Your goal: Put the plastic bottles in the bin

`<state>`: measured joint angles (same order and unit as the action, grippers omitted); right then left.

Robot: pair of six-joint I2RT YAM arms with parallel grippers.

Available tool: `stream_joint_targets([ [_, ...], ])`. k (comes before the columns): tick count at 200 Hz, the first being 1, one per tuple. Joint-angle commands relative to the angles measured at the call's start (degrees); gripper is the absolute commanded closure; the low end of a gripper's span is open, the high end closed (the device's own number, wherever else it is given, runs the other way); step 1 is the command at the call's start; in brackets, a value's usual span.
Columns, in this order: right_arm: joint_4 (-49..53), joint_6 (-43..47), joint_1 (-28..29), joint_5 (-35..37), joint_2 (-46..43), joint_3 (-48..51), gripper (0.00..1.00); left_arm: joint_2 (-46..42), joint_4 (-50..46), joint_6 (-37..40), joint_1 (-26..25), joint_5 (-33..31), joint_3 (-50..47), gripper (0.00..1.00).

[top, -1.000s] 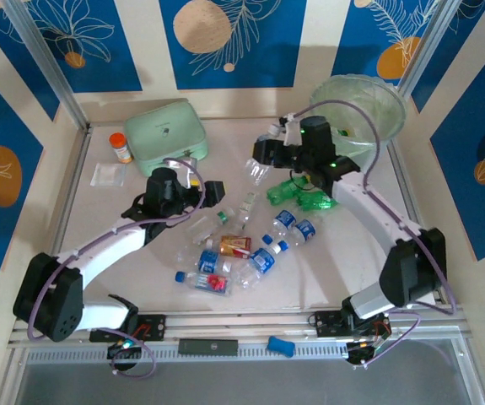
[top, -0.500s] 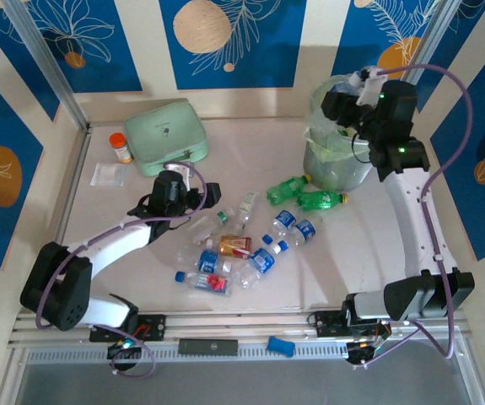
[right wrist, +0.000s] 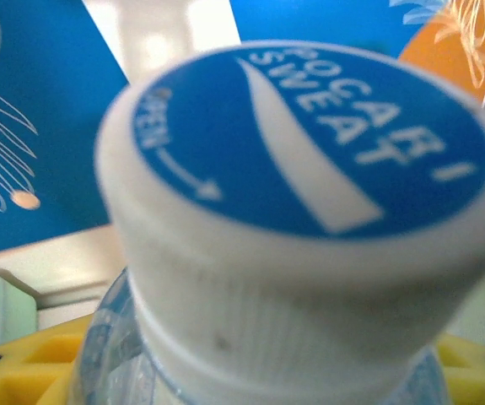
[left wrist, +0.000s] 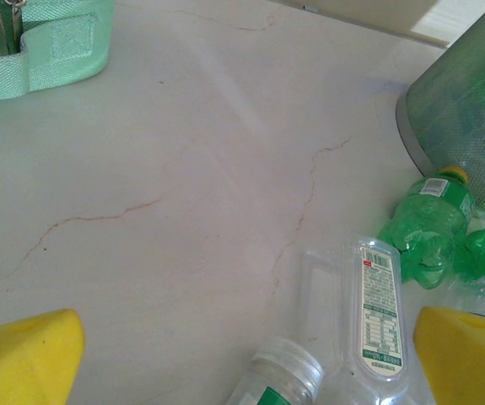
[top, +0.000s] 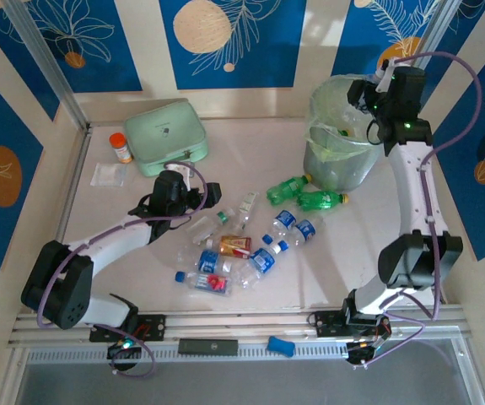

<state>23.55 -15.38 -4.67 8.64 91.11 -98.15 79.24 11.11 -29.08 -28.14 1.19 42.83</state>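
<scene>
On the far left of the table [top: 250, 143], an orange-capped jar [top: 121, 146] stands just beside a mint-green case [top: 169, 135]. The left gripper [top: 212, 193] hovers low over the table, to the near right of the case. Its jaws are fully apart and hold nothing. In the left wrist view its yellow pads [left wrist: 23, 359] sit at the two lower corners. A clear bottle [left wrist: 370, 312] lies on its side between them, close to the right-hand pad. That pad does not touch the bottle. The loose plastic bottles [top: 242, 249], clear with blue or red labels, lie scattered in the middle of the table. They start just beside the left gripper's fingers and spread to its near right. Further right, two green bottles [top: 309, 196] lie on their sides just beside the near base of the bin [top: 331, 164]. The bin stands upright at the far right of the table, with a thin liner folded over its rim. The right gripper [top: 367, 94] is raised over the far right part of the bin's mouth, well apart from the loose bottles. It is clamped on the held bottle [right wrist: 301, 160]. In the right wrist view this bottle's blue and white cap reads POCARI SWEAT, and the clear shoulder below the cap sits between the right gripper's yellow pads.
</scene>
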Motion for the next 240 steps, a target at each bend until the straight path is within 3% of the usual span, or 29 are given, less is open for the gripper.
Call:
stream_joint_targets([
  [1, 2.4, 0.1, -0.3, -0.1, 2.1, -1.4, 0.43, -1.5, 0.8, 0.4, 0.2, -0.1, -0.5, 0.0],
  [48, 7.0, -0.4, -0.3, -2.1, 7.9, -4.7, 0.38, -1.6, 0.8, 0.3, 0.2, 0.1, -0.8, 0.0],
  [74, 9.2, -0.4, -0.3, -2.0, 9.5, -7.2, 0.28, -1.7, 0.7, 0.1, 0.2, 0.0, -1.1, 0.0],
  [117, 9.8, 0.4, 0.2, -1.0, 7.2, -9.4, 0.13, -1.8, 0.9, 0.1, 0.2, 0.0, -1.2, 0.0],
  [148, 9.5, 1.5, 1.3, -0.5, 2.5, -8.9, 0.11, -1.3, 1.9, -0.4, 0.2, 0.5, -1.3, 0.0],
  [193, 8.6, 0.7, 4.8, -1.0, -6.7, -1.7, 0.09, -1.2, 3.1, -1.5, 0.2, 1.4, -2.0, 0.0],
  [240, 6.7, -6.6, 9.6, -3.8, -19.3, 16.7, 0.09, -3.2, 2.4, -2.2, 0.2, -0.4, -3.2, 0.0],
])
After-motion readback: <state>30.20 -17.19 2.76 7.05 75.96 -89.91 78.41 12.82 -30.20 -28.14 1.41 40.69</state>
